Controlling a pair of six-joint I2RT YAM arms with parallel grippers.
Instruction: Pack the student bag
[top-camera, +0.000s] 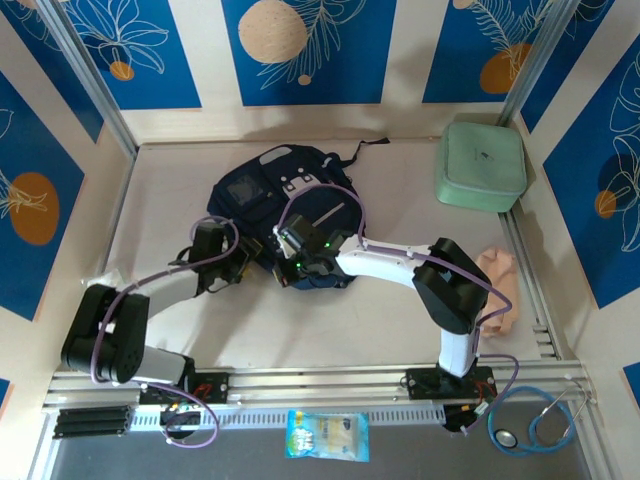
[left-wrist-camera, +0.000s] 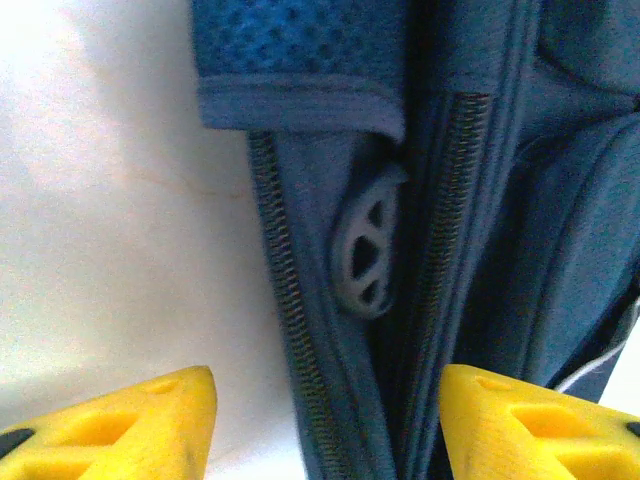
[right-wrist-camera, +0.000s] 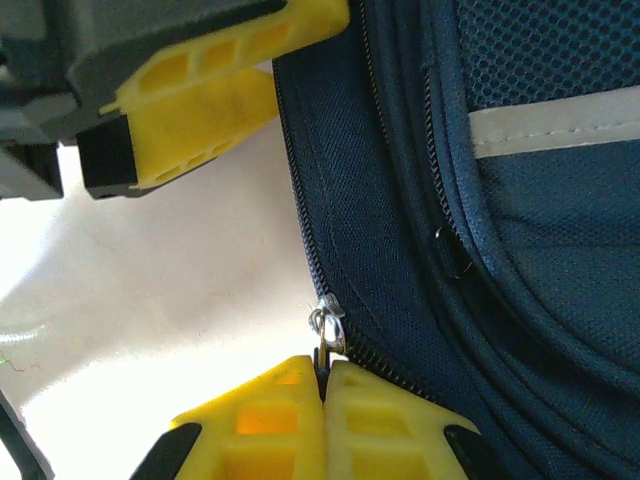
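The student bag (top-camera: 262, 192), navy with grey-white stripes, lies flat in the middle of the table. My right gripper (right-wrist-camera: 325, 372) is shut on the thin pull tab of a silver zip slider (right-wrist-camera: 328, 322) at the bag's near edge. In the overhead view the right gripper (top-camera: 284, 254) sits at that same edge. Just left of it, my left gripper (top-camera: 245, 264) is open. Its yellow fingers (left-wrist-camera: 150, 420) straddle the bag's zip seam (left-wrist-camera: 290, 330) without touching it. A grey rubber zip pull (left-wrist-camera: 365, 250) lies just beyond them.
A pale green square zip case (top-camera: 481, 165) stands at the back right. A pink cloth (top-camera: 498, 272) lies by the right rail. At the near edge are a snack packet (top-camera: 327, 435) and a stethoscope (top-camera: 537, 421). Walls enclose the table on three sides.
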